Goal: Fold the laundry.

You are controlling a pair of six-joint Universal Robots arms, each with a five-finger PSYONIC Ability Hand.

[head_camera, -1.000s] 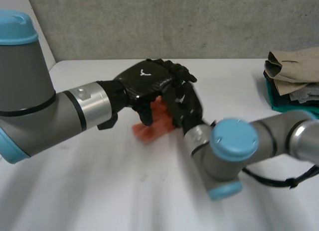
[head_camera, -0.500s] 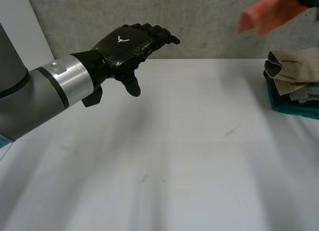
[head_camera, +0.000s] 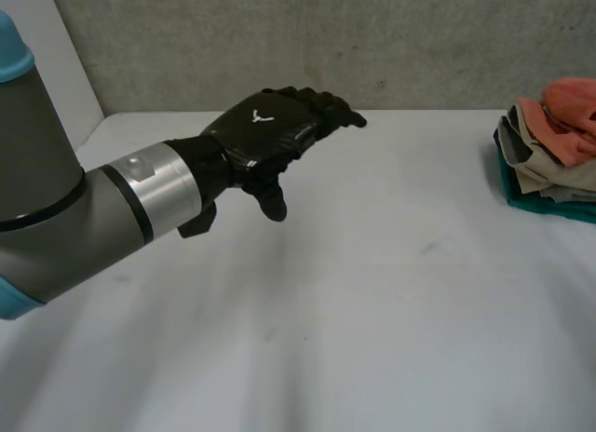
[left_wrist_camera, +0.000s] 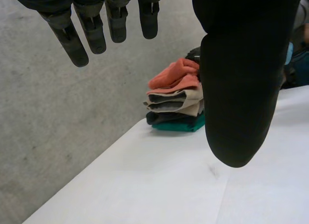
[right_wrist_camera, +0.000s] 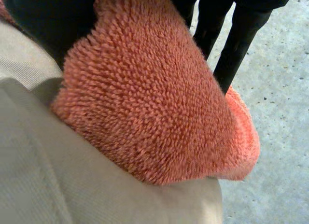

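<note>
Placing the towel: I have the right hand (right_wrist_camera: 46,19) at the stack of folded laundry (head_camera: 540,176) on the right side of the white table (head_camera: 372,302). Its thumb and straight fingers pinch the orange towel (right_wrist_camera: 145,98), which lies on the beige cloth (right_wrist_camera: 58,175) at the top of the pile. The left hand (head_camera: 265,134) hovers over bare table, well apart from the stack, fingers relaxed and holding nothing. To finish the placing well, I judge the pinch should let go cleanly (terry loops can snag on fingertips). The hand should then lift straight up, so the fold keeps its shape and the pile beneath does not slide.
</note>
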